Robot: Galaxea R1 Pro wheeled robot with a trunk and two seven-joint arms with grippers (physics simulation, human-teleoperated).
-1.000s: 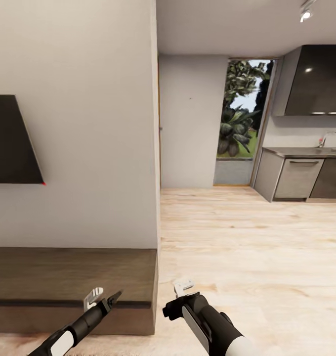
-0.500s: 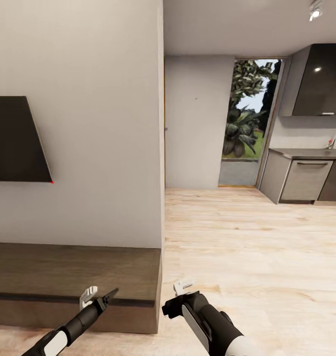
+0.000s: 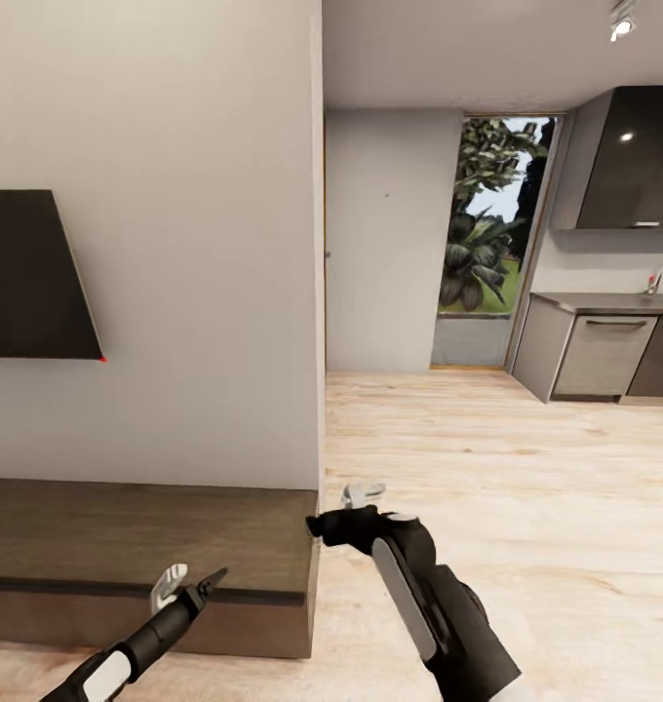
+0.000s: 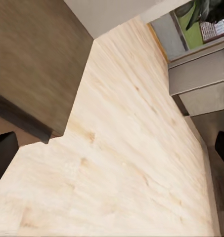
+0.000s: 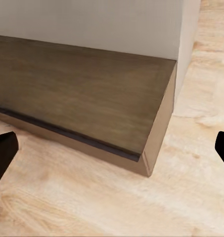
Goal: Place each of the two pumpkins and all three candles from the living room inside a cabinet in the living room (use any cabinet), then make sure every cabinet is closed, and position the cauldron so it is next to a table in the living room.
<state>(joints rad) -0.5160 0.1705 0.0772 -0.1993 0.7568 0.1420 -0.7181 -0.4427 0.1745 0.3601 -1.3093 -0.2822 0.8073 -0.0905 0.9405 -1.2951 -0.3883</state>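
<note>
Head view: the right gripper [image 3: 356, 505], empty, hangs just beside the cabinet [image 3: 146, 536] end; the left gripper [image 3: 180, 585] is over its front. Both wrist views show fingertips wide apart, holding nothing. I judge the right arm could knock the cabinet corner [image 5: 156, 123].

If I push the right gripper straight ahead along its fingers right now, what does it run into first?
Most likely the cabinet: the right wrist view looks down on its dark top near the end corner, with the right gripper raised beside that end. Depth is unclear, so it could reach the floor beside it instead.
</note>
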